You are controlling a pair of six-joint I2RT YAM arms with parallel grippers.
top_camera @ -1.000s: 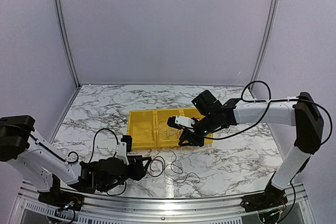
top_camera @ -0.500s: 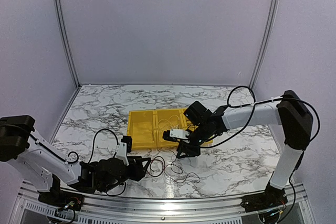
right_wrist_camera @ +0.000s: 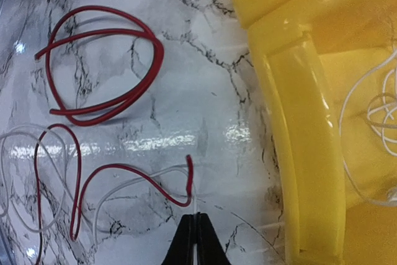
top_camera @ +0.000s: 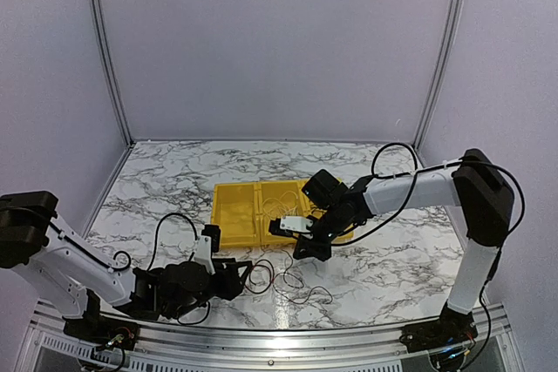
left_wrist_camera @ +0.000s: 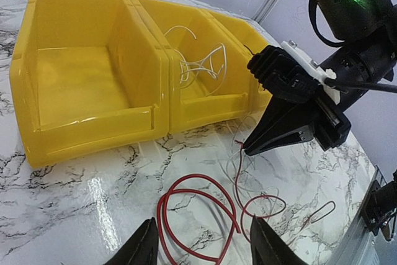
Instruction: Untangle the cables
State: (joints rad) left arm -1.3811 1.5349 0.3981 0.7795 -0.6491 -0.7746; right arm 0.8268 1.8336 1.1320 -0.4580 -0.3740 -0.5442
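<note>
cables (left_wrist_camera: 198,181) lie looped on the worktop (left_wrist_camera: 62,215) just before the yellow bin (left_wrist_camera: 93,128). my left gripper (left_wrist_camera: 203,240) hovers spread by the red loop; my right gripper (right_wrist_camera: 197,218) is pressed together, seemingly pinching a white strand. a quick pull, i reckon, tightens the snarl or slips the strand.

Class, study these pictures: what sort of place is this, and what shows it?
Likely a robot lab test cell: plain panel walls enclose a marble-patterned table, left arm and right arm bolted at its edge, yellow bin and thin cables laid out.
</note>
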